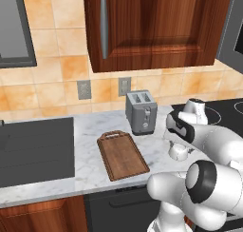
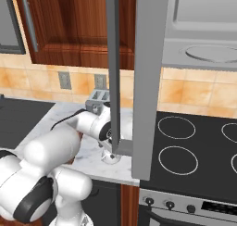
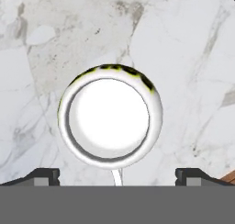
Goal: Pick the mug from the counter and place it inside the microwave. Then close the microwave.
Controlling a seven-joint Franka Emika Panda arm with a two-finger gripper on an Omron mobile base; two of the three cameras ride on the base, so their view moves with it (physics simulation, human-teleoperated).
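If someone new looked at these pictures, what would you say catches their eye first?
Probably the white mug, seen straight from above on the marbled counter, with the open gripper poised over it, a fingertip on either side. Next, the open microwave door hanging in front of the right base view, above the black stovetop. Then the silver toaster and the wooden cutting board beside it.

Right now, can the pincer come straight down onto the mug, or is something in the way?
Probably yes. In the hand view the mug sits upright on bare counter, centred between the open pincer fingertips, with nothing between them. The toaster and cutting board stand apart from it.
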